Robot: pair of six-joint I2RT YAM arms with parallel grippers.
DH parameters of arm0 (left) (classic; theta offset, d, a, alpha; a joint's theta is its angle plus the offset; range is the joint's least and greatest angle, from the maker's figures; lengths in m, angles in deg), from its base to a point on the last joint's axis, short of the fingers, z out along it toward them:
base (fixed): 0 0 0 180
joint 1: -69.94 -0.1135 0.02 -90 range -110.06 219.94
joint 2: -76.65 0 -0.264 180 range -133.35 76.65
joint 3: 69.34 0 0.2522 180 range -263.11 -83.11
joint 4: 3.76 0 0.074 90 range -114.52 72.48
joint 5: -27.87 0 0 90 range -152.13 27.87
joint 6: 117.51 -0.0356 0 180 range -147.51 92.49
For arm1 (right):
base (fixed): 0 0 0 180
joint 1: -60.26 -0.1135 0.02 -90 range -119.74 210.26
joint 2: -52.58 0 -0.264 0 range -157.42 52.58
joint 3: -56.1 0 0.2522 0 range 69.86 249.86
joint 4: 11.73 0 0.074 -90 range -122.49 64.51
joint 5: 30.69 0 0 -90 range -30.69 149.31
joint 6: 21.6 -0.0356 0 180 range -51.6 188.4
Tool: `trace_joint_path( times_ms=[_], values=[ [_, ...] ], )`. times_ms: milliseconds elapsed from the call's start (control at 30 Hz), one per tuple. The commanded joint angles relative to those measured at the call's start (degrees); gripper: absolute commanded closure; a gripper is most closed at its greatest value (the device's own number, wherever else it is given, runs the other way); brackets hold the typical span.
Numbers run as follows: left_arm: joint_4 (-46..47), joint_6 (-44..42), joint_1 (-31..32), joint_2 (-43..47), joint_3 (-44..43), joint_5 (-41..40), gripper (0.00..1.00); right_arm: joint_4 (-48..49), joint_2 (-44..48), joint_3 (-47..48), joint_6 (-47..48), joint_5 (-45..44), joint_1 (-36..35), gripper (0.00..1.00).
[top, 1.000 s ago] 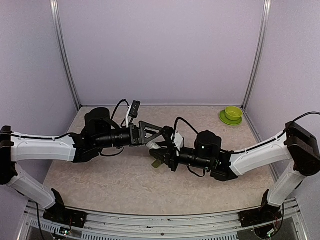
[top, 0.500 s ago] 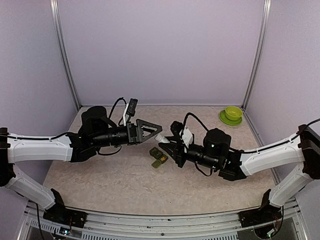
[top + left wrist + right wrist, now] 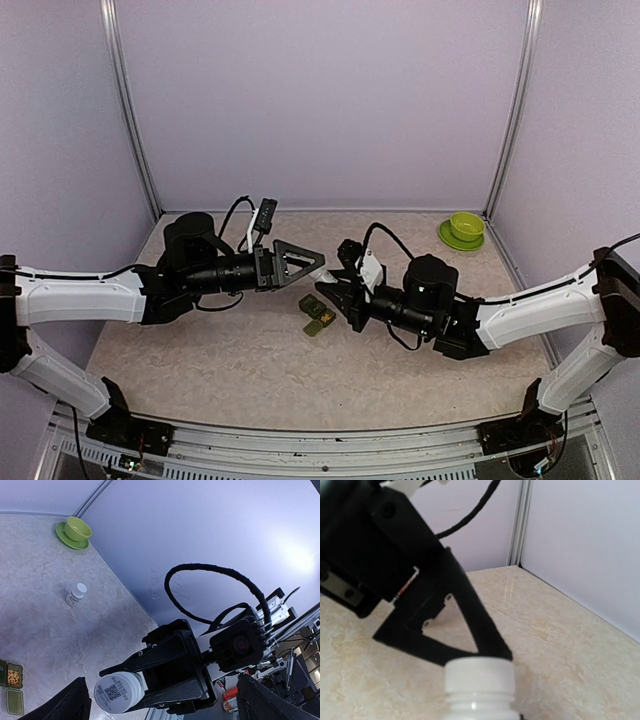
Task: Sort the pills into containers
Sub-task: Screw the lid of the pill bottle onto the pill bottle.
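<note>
My right gripper is shut on a white pill bottle, held off the table with its cap toward the left arm. In the left wrist view the bottle's QR-coded end sits between the right gripper's black fingers. My left gripper is open, its tips just short of the bottle. In the right wrist view the bottle cap fills the bottom, with a left finger right behind it. The dark green containers lie on the table below both grippers. One compartment shows orange pills.
A second white bottle lies on the table, seen in the left wrist view. A lime-green bowl on its saucer stands at the back right corner. Purple walls and metal posts enclose the table.
The right gripper has lifted away to the right with the bottle, uncovering the containers, then edged back left. The left gripper drew back slightly and stays open.
</note>
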Motion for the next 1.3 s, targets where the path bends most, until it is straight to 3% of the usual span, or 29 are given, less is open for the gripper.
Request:
trace_joint_path(
  times_ms=[0, 833, 1267],
  values=[
    [1.6, -0.1, 0.2, -0.6, 0.5, 1.2, 0.01, 0.6, -1.7, 1.9, -0.1, 0.0, 0.5, 1.00],
    [6.8, 1.4, -0.3, 0.4, 2.2, 2.0, 0.01, -0.8, -10.1, 6.3, -1.1, 7.3, -1.3, 1.00],
    [-6.0, -1.2, -2.3, 3.8, 1.3, 1.7, 0.04, -3.6, -1.7, 2.1, 6.7, 5.9, -1.6, 1.00]
  ],
)
